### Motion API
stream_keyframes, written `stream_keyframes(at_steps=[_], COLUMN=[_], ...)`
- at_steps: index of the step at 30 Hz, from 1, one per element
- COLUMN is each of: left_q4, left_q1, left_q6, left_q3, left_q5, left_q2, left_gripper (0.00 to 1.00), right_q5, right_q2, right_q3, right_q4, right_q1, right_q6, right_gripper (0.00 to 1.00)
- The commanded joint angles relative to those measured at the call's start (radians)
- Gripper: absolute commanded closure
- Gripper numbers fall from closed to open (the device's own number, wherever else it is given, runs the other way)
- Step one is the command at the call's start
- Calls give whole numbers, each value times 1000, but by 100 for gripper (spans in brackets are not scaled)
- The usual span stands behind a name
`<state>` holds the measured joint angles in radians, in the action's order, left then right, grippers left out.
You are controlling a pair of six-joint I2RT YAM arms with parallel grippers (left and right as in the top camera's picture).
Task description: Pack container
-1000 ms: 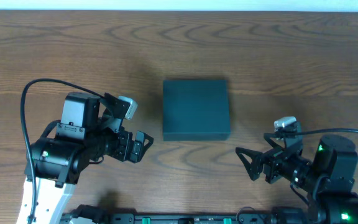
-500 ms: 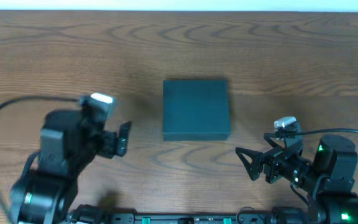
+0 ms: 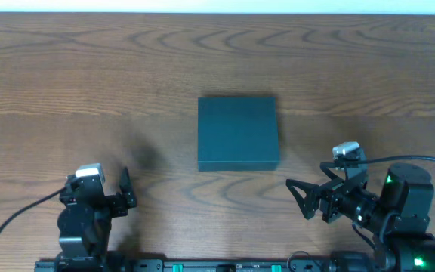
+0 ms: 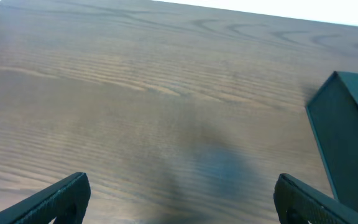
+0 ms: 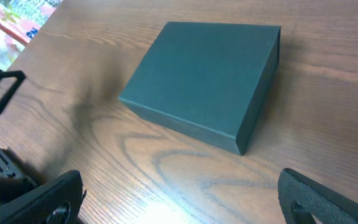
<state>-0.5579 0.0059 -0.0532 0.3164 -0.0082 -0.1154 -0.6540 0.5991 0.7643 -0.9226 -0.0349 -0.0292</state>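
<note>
Container (image 3: pixel 238 132): matte teal-green, boxy, square, lid shut, laid flat on wood-grain surface (image 3: pixel 353 68). Left pincer (image 4: pixel 182 186), right pincer (image 3: pixel 297 199): spread apart, nothing gripped.

One camera hangs above, looking straight down on the table (image 3: pixel 66 75); the left wrist's sits low, skimming forward across the wood; the right wrist's tilts down, close on the container (image 5: pixel 197 74); all three share it, the left catching only its corner.

lab workbench: two robot arms (image 3: pixel 399 211) at a wood-grain table (image 3: pixel 51 68).
</note>
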Motion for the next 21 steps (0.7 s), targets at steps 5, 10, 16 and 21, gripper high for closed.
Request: stream_keyframes(at_steps=[5, 10, 16, 21], left_q4=[53, 125, 121, 121], left_q1=[7, 7, 7, 7], left_q6=[-68, -67, -56, -56], left_q3=[-129, -192, -190, -190], left_q5=[-11, 17, 16, 16], left_q2=[112, 112, 111, 111], left_gripper=[5, 5, 4, 5], right_q5=[-4, -4, -4, -4], right_q2=[-5, -5, -5, -5], right_q3=[-2, -2, -2, -2], right_q4=[-1, -1, -1, -1], right_q1=[3, 3, 3, 3], right_q6=[14, 14, 14, 14], right_gripper=[1, 1, 1, 1])
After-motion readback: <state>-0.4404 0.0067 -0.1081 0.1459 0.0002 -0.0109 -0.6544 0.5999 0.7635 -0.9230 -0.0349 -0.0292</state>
